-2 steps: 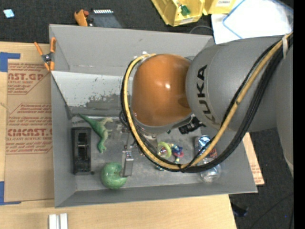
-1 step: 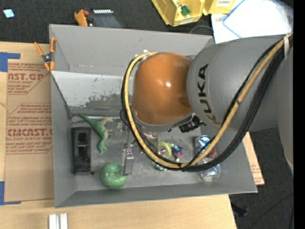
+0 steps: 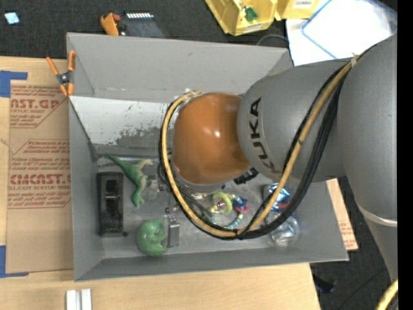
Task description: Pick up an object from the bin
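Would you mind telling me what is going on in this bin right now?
A KUKA arm reaches down into the grey bin from the right, its orange-covered wrist over the bin's middle. Near it lie a green ball at the front left, a green toy dinosaur and a black block. A heap of small colourful things sits beneath the cables. No thing can be seen lifted yet.
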Controlling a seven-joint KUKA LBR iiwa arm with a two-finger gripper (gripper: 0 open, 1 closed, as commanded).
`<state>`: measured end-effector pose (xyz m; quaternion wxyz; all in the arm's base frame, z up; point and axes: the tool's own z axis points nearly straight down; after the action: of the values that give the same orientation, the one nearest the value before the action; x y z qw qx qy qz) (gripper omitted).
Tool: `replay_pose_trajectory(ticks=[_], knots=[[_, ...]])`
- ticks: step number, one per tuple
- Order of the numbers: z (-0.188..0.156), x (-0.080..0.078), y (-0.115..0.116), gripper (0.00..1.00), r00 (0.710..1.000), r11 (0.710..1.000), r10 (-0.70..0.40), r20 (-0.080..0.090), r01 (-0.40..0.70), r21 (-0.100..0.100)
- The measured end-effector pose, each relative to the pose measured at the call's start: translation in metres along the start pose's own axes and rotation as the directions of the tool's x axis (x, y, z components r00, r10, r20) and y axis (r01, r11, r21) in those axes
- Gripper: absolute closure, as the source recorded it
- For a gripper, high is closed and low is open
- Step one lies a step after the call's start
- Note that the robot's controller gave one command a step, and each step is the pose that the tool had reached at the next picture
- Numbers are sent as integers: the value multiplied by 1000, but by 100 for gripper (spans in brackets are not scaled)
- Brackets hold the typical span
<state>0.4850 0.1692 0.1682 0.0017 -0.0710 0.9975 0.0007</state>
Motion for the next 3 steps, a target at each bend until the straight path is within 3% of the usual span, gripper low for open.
replay_pose_trajectory(ticks=[1,2,3], knots=[[22,4,-5,0,987,987,-159,-1,159,0],[18,4,6,0,941,941,-339,-1,339,-2],[99,2,-3,0,914,914,-405,20,405,5]])
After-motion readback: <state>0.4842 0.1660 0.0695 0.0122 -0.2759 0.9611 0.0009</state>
